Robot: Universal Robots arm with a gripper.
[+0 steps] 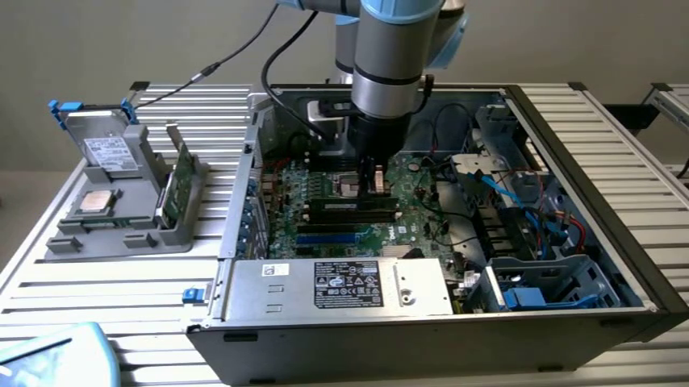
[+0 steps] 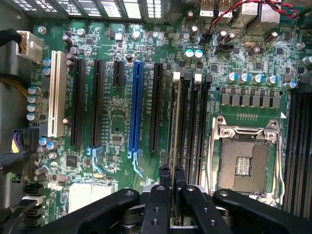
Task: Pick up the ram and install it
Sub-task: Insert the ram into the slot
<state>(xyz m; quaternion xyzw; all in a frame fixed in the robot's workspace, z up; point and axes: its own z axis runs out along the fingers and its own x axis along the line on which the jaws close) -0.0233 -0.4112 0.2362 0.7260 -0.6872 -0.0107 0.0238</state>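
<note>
**Claw position at the memory slot**

1. Arm. In the exterior view the arm reaches straight down into the open computer case (image 1: 603, 153), which lies on the slatted bench (image 1: 108, 314). The claw (image 1: 375, 184) is low over the motherboard (image 1: 323, 234), near its middle.

2. Claw state. In the wrist view the claw (image 2: 172, 171) is narrow: its two fingers stand close together, closed on the top edge of the ram (image 2: 171, 122).

3. Ram location. The ram stands on edge, in line with the memory slot (image 2: 181, 122) nearest the long black expansion slot (image 2: 156, 107). Three further black memory slots lie between it and the processor socket (image 2: 243, 163). Whether the ram is fully seated cannot be told.

4. Surroundings. A blue expansion slot (image 2: 135, 107) runs parallel to the ram. At the near side of the case sits the power supply (image 1: 344, 286). On the exterior view's left, well apart from the case, a grey holder (image 1: 108, 234) carries a drive box (image 1: 108, 149), a square processor chip (image 1: 99, 200) and a green board (image 1: 185, 185) standing on edge.
</note>
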